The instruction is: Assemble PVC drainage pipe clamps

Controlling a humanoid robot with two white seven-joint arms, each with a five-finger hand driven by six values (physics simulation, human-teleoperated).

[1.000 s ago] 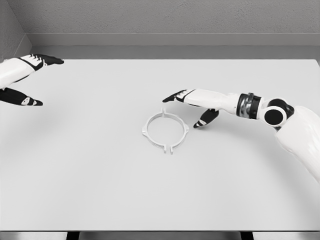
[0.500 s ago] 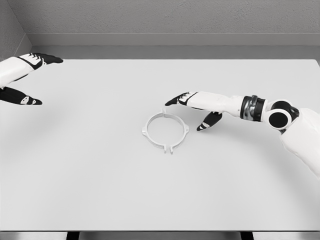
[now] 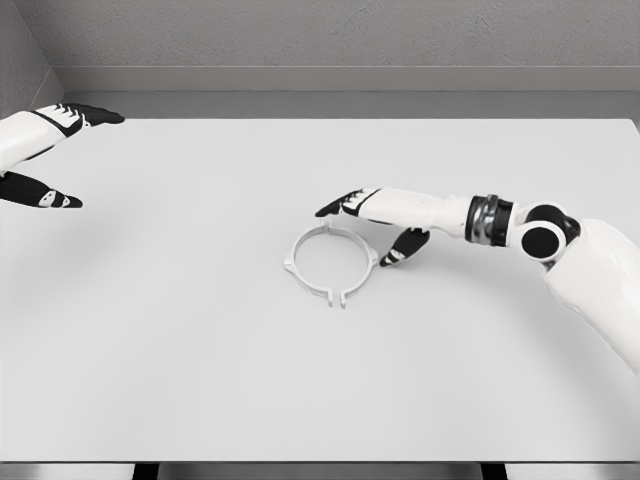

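Observation:
A white ring-shaped pipe clamp (image 3: 331,261) lies flat on the table (image 3: 200,340) near its middle, with small lugs sticking out around its rim. My right hand (image 3: 365,227) hovers just right of the ring and slightly behind it. Its fingers (image 3: 338,206) are spread above the ring's far edge, the thumb (image 3: 403,247) hangs close to the ring's right lug, and it holds nothing. My left hand (image 3: 45,160) stays at the far left edge, open, far from the clamp.
The table's back edge meets a grey wall (image 3: 330,40). A dark strip runs along the table's front edge (image 3: 320,468).
My right hand first drew back a little to the right, then came left again and now sits closer to the ring. The ring and the left hand have not moved.

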